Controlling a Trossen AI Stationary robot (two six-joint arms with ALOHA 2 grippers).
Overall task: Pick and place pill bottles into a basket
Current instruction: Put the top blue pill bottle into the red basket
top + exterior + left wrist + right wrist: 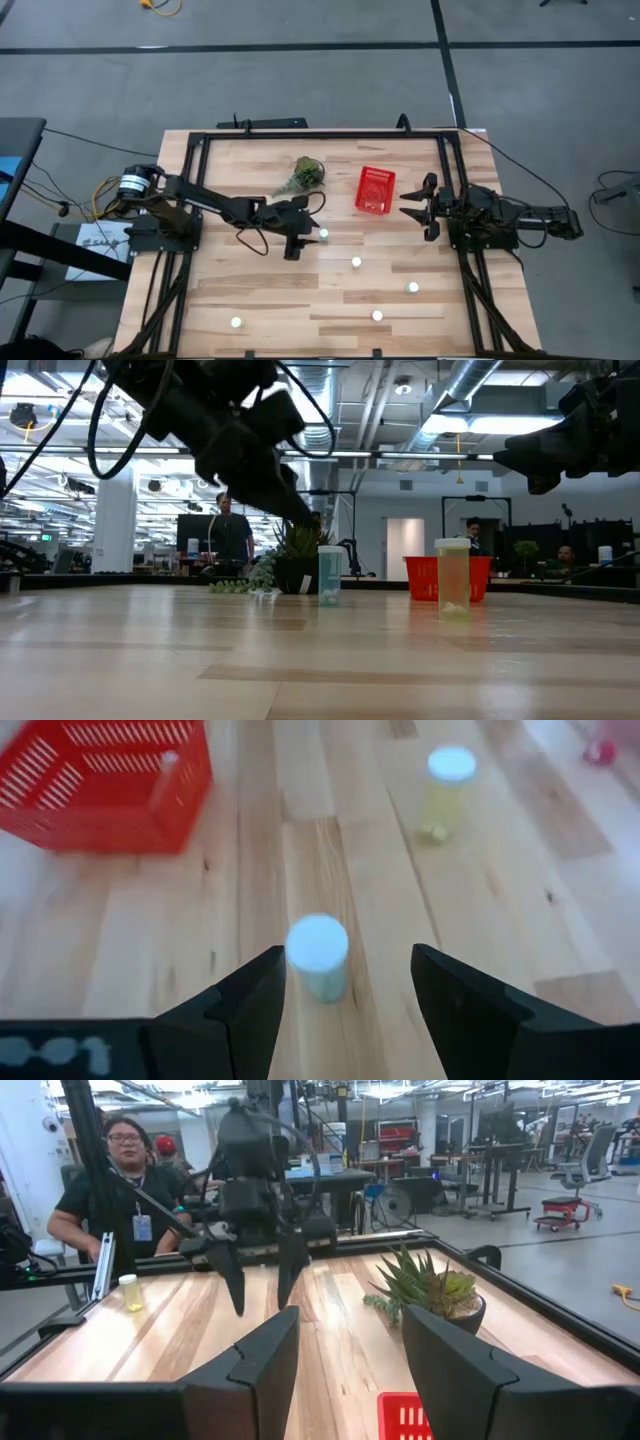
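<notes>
Basket: we see no bottles inside. Five pill bottles on worktop. Left claw open just short of one; right claw open, empty.

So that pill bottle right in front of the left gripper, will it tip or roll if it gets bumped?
Probably tippy: the pill bottle stands upright, taller than wide, on smooth wood just ahead of the left gripper's open fingers. Being cylindrical, it would likely roll once down. It looks like small, stiff plastic, so probably light and easily shoved by one finger closing first.
</notes>
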